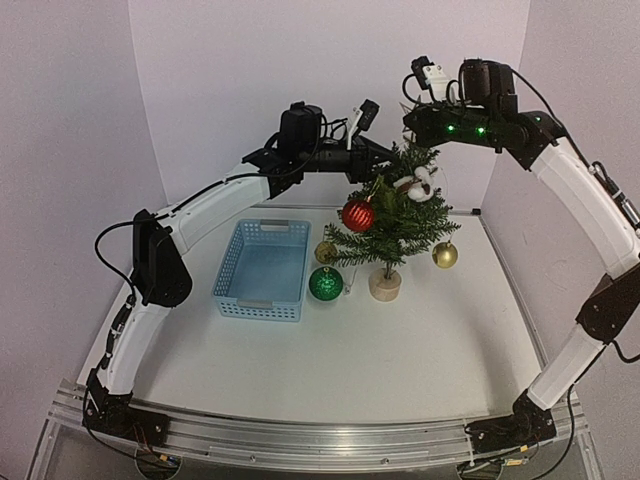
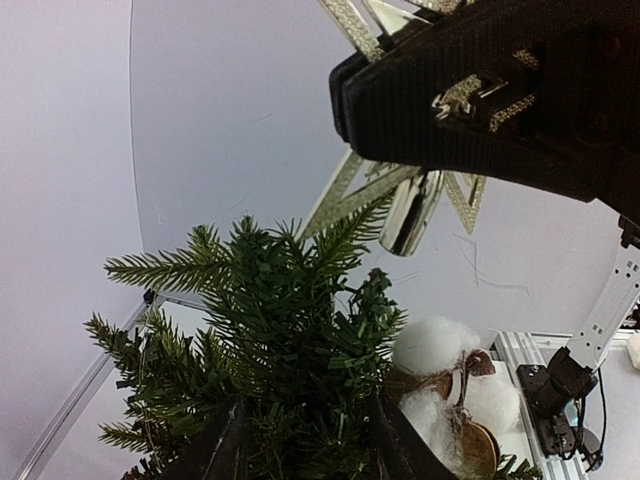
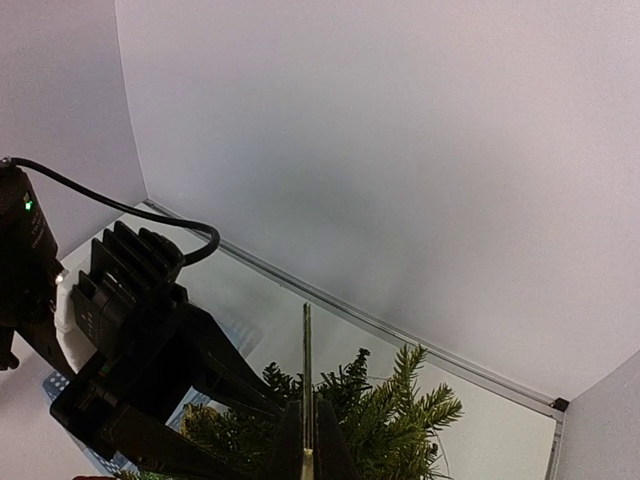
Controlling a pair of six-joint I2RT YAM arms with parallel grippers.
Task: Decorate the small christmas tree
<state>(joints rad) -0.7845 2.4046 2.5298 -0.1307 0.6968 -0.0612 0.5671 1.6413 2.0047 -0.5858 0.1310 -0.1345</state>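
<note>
My right tool [image 3: 305, 455] pinches the star [image 3: 306, 360]; my left tool [image 2: 310, 450], grip unclear, straddles the small christmas tree [image 2: 270, 320], probably light and tippy, best held by its trunk [image 1: 387, 268].

You will find no readable text, label, brand, number or sign in any view; nothing legible stands on the arms, the ornaments or the walls.

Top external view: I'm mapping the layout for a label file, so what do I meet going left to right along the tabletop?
blue basket → green bauble → wooden base of the small christmas tree → gold bauble. A smaller gold bauble sits right behind the green one, so it is left out of the order.
</note>
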